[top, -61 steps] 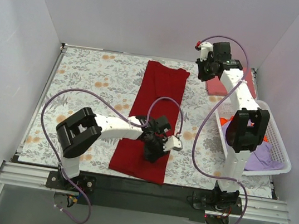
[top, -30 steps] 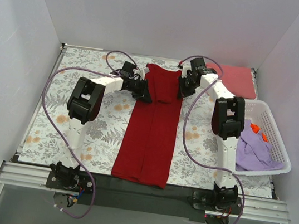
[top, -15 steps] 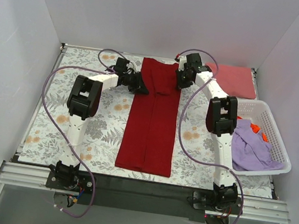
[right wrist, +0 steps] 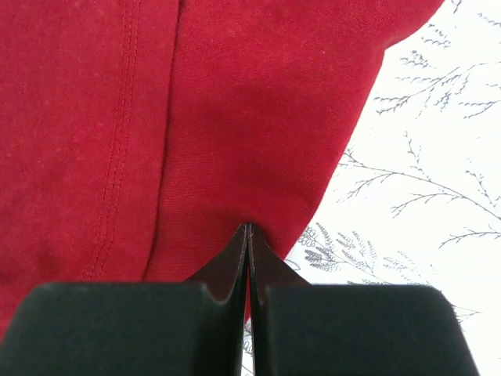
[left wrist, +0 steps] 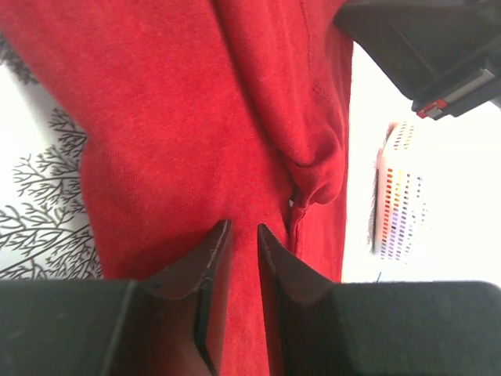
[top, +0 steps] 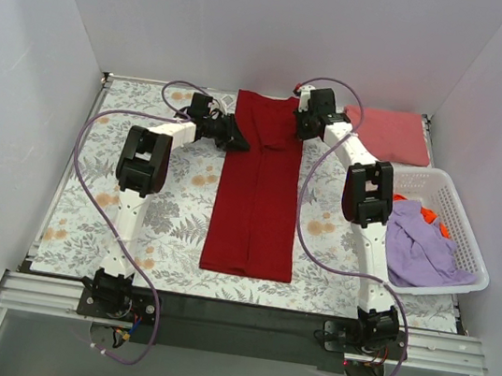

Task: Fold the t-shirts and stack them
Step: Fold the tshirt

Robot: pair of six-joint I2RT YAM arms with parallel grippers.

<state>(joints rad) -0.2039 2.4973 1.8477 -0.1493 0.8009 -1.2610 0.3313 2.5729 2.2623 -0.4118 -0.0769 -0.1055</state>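
The left tool (top: 231,135) is slightly open over the left edge and the right tool (top: 300,124) is shut at the right edge of the one crimson t-shirt (top: 256,208), a long narrow folded strip along the middle of the counter (top: 132,227), with one pinkish-red t-shirt (top: 391,133) folded at the far right, and one lavender t-shirt (top: 421,249) and one orange t-shirt (top: 428,215) in the basket (top: 435,287).

- Crimson shirt (top: 257,198): folded lengthwise into a long narrow strip, lying flat mid-surface (top: 178,234), running near to far.
- Pink shirt (top: 393,136): folded flat, far right corner.
- Lavender shirt (top: 421,251): crumpled in basket (top: 435,283).
- Orange shirt (top: 428,216): mostly hidden beside it.
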